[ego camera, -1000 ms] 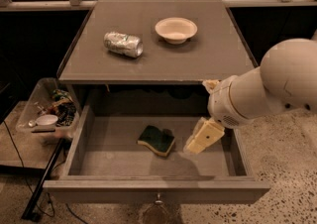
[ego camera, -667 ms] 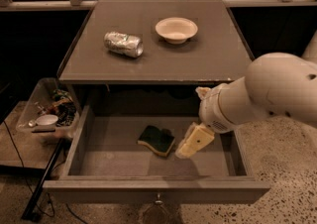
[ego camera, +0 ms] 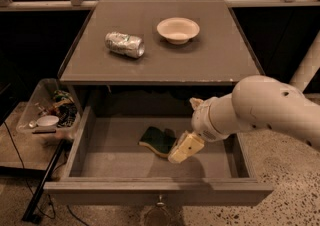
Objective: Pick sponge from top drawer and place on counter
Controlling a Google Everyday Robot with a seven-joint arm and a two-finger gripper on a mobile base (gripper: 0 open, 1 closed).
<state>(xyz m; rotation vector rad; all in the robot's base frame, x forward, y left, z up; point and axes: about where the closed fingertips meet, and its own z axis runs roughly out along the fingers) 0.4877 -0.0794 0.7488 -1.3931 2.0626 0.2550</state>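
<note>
The sponge [ego camera: 156,140], dark green on top with a yellow foam edge, lies on the floor of the open top drawer [ego camera: 120,162], near its middle. My gripper [ego camera: 183,149] reaches into the drawer from the right on a thick white arm. Its cream finger [ego camera: 185,147] sits just right of the sponge, at or over its right end. The counter [ego camera: 200,57] is the grey-brown cabinet top behind and above the drawer.
A crushed silver can [ego camera: 124,44] and a cream bowl [ego camera: 178,29] rest on the counter. A clear plastic bin of clutter [ego camera: 47,112] stands left of the drawer. The drawer's knob [ego camera: 160,202] shows on its front panel. Speckled floor lies to the right.
My arm has swung left and lower into the drawer. The gripper has moved from the drawer's right side to right beside the sponge. The sponge has not moved.
</note>
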